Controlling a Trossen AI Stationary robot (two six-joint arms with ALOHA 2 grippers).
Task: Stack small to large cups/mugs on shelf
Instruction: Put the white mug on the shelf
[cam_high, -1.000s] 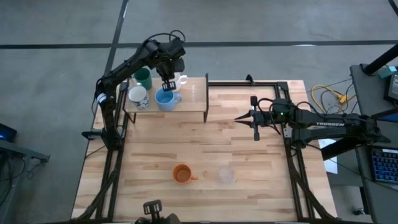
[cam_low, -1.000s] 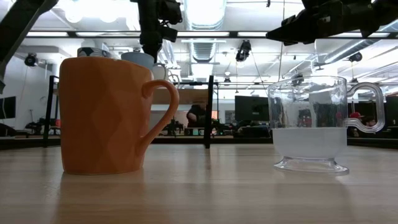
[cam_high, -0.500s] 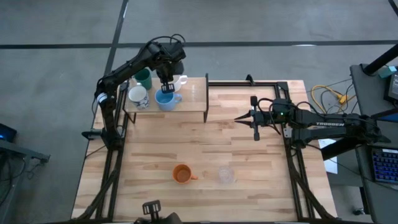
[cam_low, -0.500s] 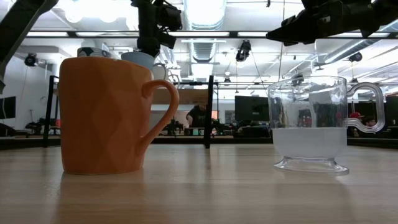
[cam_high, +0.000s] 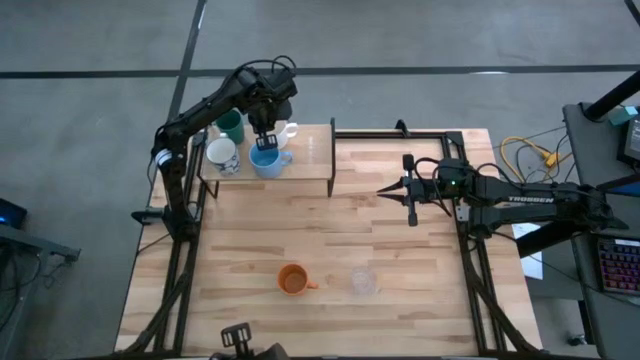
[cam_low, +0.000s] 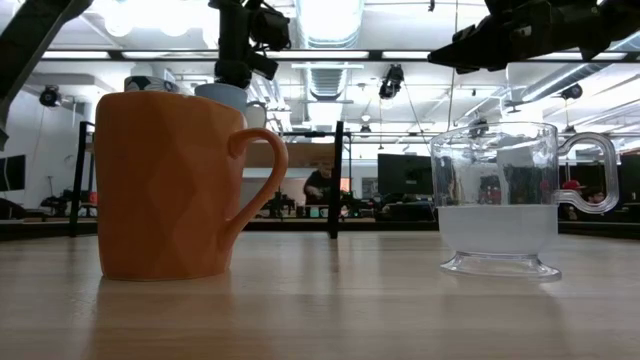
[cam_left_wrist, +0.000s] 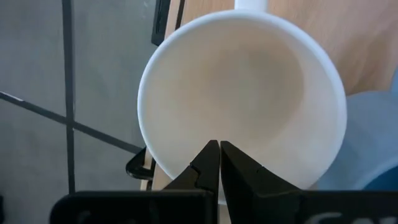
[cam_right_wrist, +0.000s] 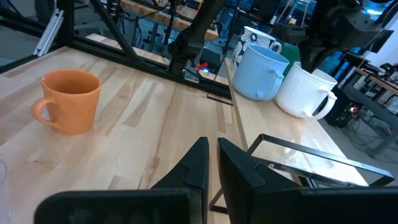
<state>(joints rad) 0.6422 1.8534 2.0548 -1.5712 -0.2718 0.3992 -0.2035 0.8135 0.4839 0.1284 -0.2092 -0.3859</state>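
Judging by their glaze, the mugs are rigid ceramic: light enough for one gripper, but slick and liable to chip if knocked together. The sound hold is a pinch across the rim wall, one finger inside and one outside; the handles look too small to trust.

Four pieces stand on the shelf (cam_high: 300, 168): the green cup (cam_high: 231, 125) at the back, a patterned cup (cam_high: 221, 154) at the left, the blue mug (cam_high: 266, 160) in the middle and the white mug (cam_high: 287, 130) just behind it. The blue and white mugs stand very near each other, so there is little room for a finger between them. The orange mug (cam_high: 292, 279) and the clear cup (cam_high: 363, 282) remain on the table (cam_high: 420, 300), near its front edge and well apart from the shelf.

The left gripper (cam_high: 265, 139) hangs over the shelf between the white and blue mugs. Its wrist view looks straight down into the white mug (cam_left_wrist: 242, 93), and the fingertips (cam_left_wrist: 219, 155) are pressed together with nothing between them. I cannot tell whether they touch the rim.

The right gripper (cam_high: 410, 190) waits above the table's right side. Its fingers (cam_right_wrist: 214, 163) sit almost together, a thin gap showing, and hold nothing.
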